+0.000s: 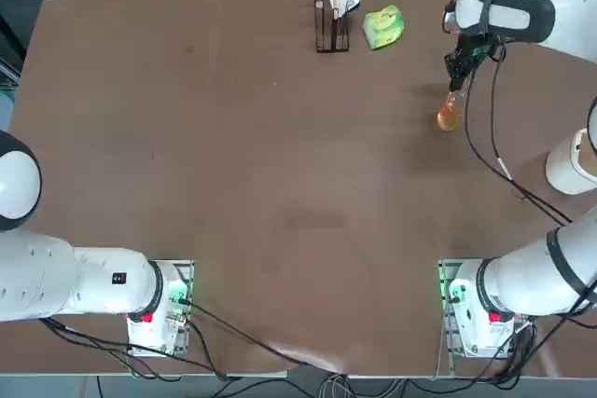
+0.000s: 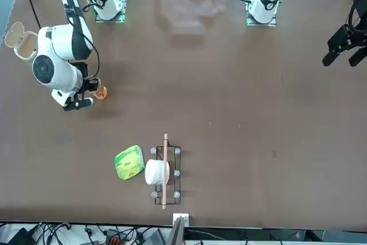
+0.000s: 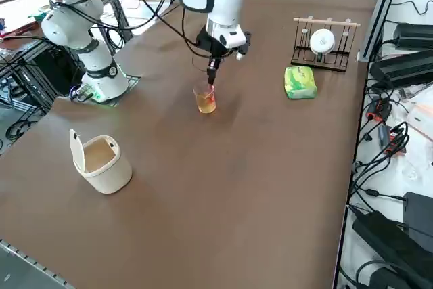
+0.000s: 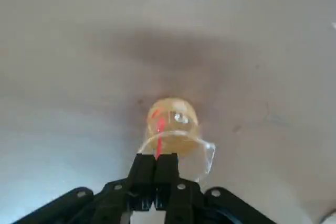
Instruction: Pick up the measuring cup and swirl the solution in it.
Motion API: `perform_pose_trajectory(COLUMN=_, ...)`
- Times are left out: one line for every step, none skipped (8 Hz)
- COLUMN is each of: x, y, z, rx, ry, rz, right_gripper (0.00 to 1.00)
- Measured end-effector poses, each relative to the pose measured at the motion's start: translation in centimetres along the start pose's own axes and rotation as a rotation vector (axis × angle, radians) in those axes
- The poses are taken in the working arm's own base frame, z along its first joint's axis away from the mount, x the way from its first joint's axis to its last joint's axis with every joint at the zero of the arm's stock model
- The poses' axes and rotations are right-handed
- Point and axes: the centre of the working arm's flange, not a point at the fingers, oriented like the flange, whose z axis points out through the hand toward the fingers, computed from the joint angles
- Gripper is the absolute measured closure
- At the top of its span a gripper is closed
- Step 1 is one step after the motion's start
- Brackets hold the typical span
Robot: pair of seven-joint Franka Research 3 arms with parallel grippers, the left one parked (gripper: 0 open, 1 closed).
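Note:
The measuring cup (image 1: 449, 116) (image 2: 101, 92) (image 3: 206, 101) is a small clear glass vessel with a red marking. It holds the orange-amber solution (image 4: 170, 141) in its lower part. My right gripper (image 1: 454, 92) (image 3: 212, 80) (image 4: 156, 162) is shut on the cup's rim (image 4: 173, 124), the fingers pinching one wall of it. The cup hangs below the fingertips on the right side of the table. A shadow lies on the table beyond it, so it seems to be held a little above the surface.
A white lidded cup (image 1: 571, 160) (image 3: 101, 160) stands at the right edge of the table. A green and yellow lump (image 1: 384, 26) (image 3: 300, 82) lies at the far side, beside a dark wire rack (image 1: 331, 16) (image 3: 323, 42) holding a white roll.

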Motion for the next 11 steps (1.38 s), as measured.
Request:
perform_pose_trajectory(x=-0.5, y=-0.1, z=0.1, rx=0.002, ry=-0.036, rz=-0.001, right_gripper=0.98)
perform_pose_trajectory(x=-0.9, y=-0.3, z=0.0, rx=0.002, ry=-0.058, rz=-0.007, right_gripper=0.98)
perform_pose_trajectory(x=-1.0, y=-0.3, z=-0.2, rx=-0.002, ry=-0.059, rz=-0.015, right_gripper=0.98)
perform_pose_trajectory(x=-0.9, y=-0.1, z=-0.4, rx=-0.037, ry=-0.051, rz=-0.037, right_gripper=0.98)
perform_pose_trajectory(x=-0.7, y=0.3, z=-0.7, rx=-0.088, ry=-0.038, rz=-0.058, right_gripper=0.98)
perform_pose_trajectory(x=-0.4, y=0.5, z=-0.9, rx=-0.119, ry=-0.01, rz=-0.071, right_gripper=0.98)
perform_pose_trajectory(x=0.1, y=0.5, z=-1.1, rx=-0.128, ry=0.023, rz=-0.078, right_gripper=0.98)
perform_pose_trajectory(x=0.4, y=0.2, z=-1.2, rx=-0.13, ry=0.048, rz=-0.085, right_gripper=0.98)
perform_pose_trajectory(x=0.6, y=-0.5, z=-1.3, rx=-0.132, ry=0.059, rz=-0.081, right_gripper=0.98)
perform_pose_trajectory(x=0.6, y=-1.2, z=-1.2, rx=-0.134, ry=0.061, rz=-0.063, right_gripper=0.98)
perform_pose_trajectory(x=0.7, y=-2.1, z=-1.0, rx=-0.124, ry=0.061, rz=-0.037, right_gripper=0.98)
